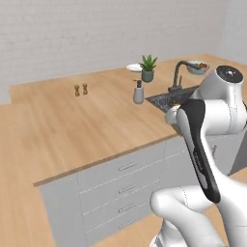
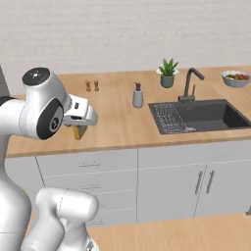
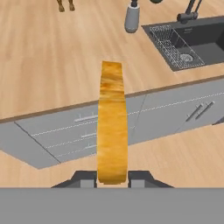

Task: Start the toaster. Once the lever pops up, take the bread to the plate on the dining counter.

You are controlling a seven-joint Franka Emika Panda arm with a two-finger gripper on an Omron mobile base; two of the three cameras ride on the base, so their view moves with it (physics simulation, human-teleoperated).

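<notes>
My gripper [image 3: 112, 179] is shut on the bread [image 3: 112, 127], an orange-brown slice seen edge-on, sticking out from between the two fingertips. In the right base view the gripper [image 2: 81, 128] hangs over the front edge of the dining counter [image 2: 117, 125], with the bread [image 2: 80, 132] below the hand. The plate [image 1: 134, 67] lies flat and white at the counter's far side, just left of a potted plant, far from the gripper. The toaster is out of view.
On the counter stand a soap dispenser [image 1: 138, 91], a potted plant [image 1: 148, 67], two small shakers [image 1: 81, 89] and a fruit bowl [image 1: 197, 66]. A dark sink [image 2: 201, 115] with a faucet [image 2: 190, 83] is inset at the right. Grey drawers [image 2: 88, 166] sit below.
</notes>
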